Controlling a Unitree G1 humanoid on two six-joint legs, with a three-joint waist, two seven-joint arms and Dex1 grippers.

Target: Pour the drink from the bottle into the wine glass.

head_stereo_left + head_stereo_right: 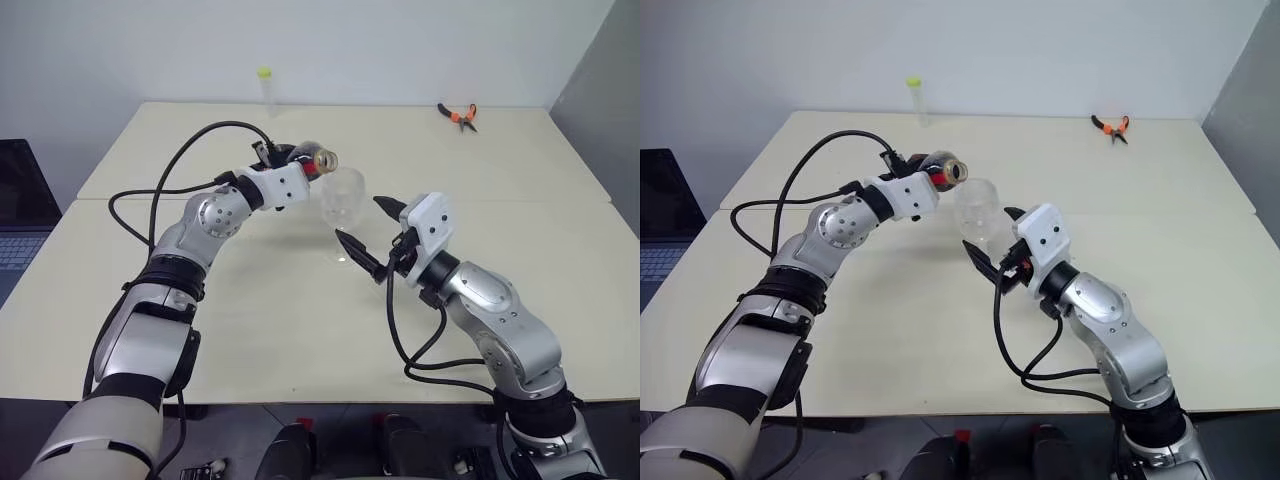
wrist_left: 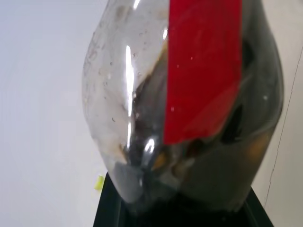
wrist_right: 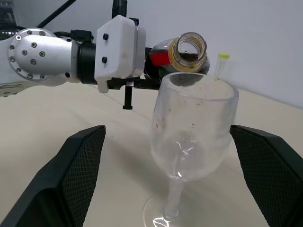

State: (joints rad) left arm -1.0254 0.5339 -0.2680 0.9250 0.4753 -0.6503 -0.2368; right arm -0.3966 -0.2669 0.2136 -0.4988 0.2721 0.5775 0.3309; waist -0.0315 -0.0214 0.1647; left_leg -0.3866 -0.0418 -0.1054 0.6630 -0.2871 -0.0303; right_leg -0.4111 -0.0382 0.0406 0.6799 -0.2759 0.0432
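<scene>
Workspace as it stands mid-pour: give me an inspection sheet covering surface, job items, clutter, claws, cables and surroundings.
Surface: pale table, seam across the middle, no spill seen.
Bottle: uncapped, tipped on its side, mouth above the glass rim, dark drink inside.
Glass: upright on the table, looks empty.
Clutter: orange pliers at the far right; a clear tube with a yellow cap at the far edge.
Left claw: shut on the bottle.
Right claw: open, one finger on each side of the glass, not touching.
Cables: black loops along both arms, over the table.
Surroundings: white wall; laptop at the left.
</scene>
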